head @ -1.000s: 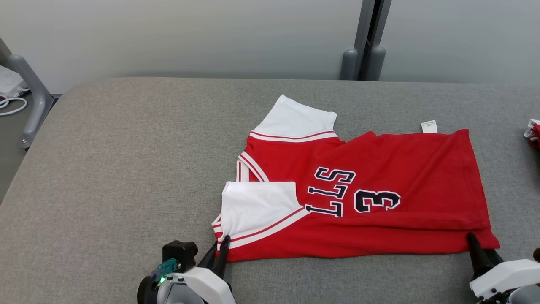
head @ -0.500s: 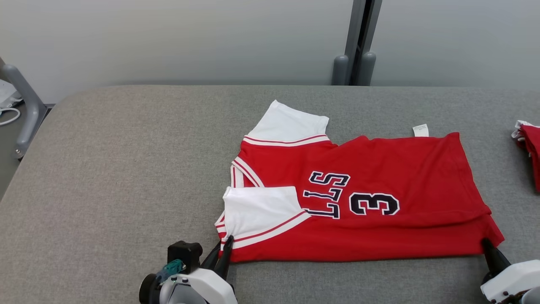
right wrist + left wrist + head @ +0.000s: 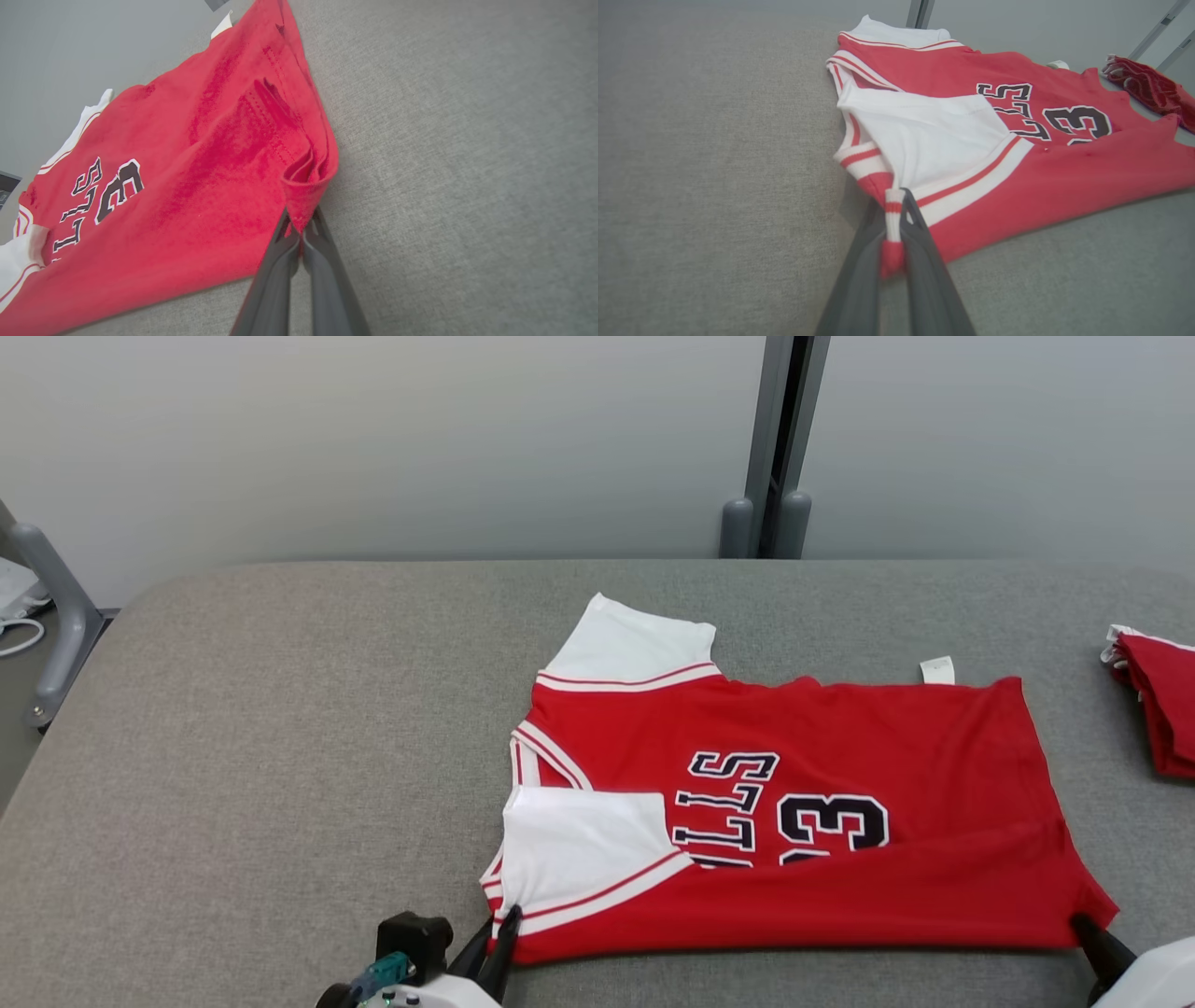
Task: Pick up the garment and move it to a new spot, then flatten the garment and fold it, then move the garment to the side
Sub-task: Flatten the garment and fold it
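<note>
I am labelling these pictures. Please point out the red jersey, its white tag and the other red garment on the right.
red jersey [image 3: 934, 737], head view, plain red body above the number.
white tag [image 3: 937, 670], head view, middle of the tag.
other red garment [image 3: 1165, 709], head view, its red top layer.

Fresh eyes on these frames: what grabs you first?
A red jersey with white sleeves and dark lettering lies spread on the grey table, right of centre. The left claw pinches its near sleeve corner and the right claw its near hem corner. Another red garment sits at the table's right edge.
</note>
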`<state>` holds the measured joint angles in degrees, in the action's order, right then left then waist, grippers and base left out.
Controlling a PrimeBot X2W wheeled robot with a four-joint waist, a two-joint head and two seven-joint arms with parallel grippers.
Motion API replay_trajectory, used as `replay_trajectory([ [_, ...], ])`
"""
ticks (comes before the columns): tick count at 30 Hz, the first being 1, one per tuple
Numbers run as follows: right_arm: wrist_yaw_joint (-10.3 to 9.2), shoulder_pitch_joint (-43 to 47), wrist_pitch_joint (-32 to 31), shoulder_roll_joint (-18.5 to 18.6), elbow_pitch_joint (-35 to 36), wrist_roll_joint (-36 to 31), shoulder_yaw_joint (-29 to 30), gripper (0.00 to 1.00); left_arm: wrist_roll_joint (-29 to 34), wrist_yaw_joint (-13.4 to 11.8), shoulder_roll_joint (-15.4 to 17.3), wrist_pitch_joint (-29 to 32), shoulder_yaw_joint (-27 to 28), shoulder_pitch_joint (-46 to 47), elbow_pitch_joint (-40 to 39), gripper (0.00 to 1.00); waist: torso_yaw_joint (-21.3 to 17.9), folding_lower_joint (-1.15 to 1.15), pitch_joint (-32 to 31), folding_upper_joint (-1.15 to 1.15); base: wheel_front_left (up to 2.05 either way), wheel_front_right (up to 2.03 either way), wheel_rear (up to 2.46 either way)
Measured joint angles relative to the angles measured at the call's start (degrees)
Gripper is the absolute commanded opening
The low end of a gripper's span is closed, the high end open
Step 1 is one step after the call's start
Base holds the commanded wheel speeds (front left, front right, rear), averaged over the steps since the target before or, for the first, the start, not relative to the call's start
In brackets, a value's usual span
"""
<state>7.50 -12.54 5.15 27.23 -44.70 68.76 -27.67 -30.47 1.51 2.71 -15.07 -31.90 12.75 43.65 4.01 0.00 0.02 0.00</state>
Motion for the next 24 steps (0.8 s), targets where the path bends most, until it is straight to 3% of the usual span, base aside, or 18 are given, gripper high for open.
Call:
replay_trajectory([
  [14, 0.01, 5.8, -8.5, 3.4, 1.9, 2.5, -0.2, 0.0, -0.5, 4.9, 1.7, 3.3, -3.6, -3.2, 1.5, 0.0, 0.0, 0.0, -2.3, 0.0, 0.0, 0.0, 0.0],
  [24, 0.01, 10.0, -12.8, 4.7, 4.5, 3.4, 1.7, 0.0, -7.0, 5.8, 7.6, 12.1, -8.3, -7.2, -9.7, 0.0, -0.7, 0.0, -2.8, 0.0, 0.0, 0.0, 0.0],
])
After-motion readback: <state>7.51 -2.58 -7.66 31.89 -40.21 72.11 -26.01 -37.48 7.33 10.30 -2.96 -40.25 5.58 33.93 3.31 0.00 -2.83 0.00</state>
